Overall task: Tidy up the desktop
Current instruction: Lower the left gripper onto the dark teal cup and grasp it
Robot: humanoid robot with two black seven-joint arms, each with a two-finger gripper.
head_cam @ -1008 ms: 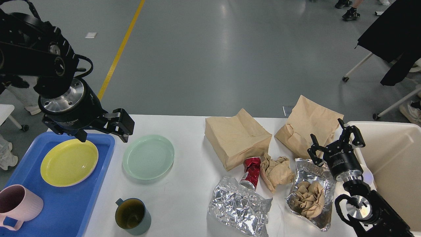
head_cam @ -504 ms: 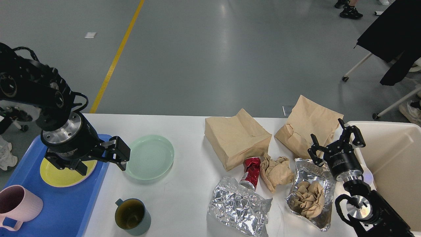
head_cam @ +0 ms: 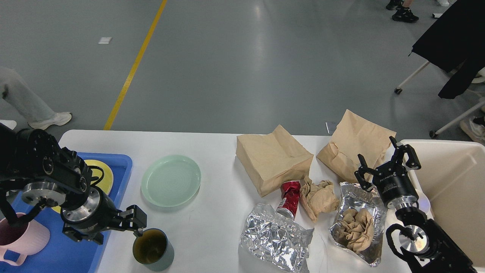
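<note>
At the lower left of the frame the left tool (head_cam: 117, 227) hangs low over the edge of the blue tray (head_cam: 121, 161), its fingers spread wide and holding nothing, one finger just beside the rim of the dark green mug (head_cam: 153, 249). The tray already carries a yellow plate (head_cam: 105, 175) and a pink mug (head_cam: 22, 237). I judge the step in hand to be collecting the dishes: the green mug looks like the present target, with the pale green plate (head_cam: 171, 180) left for after. The next move calls for closing on the mug's rim or wall without tipping it, then lifting it clear over the tray's lip.

The tabletop (head_cam: 212, 223) fills the lower half of the frame, its long axis running left to right, its far edge square to the view.

Right of centre lie two brown paper bags (head_cam: 273, 159), a crushed red can (head_cam: 288, 197), crumpled paper and foil wrappers (head_cam: 274, 237). At the lower right the right tool (head_cam: 388, 163) hovers open and empty above the foil, beside the cream bin (head_cam: 454, 182).
</note>
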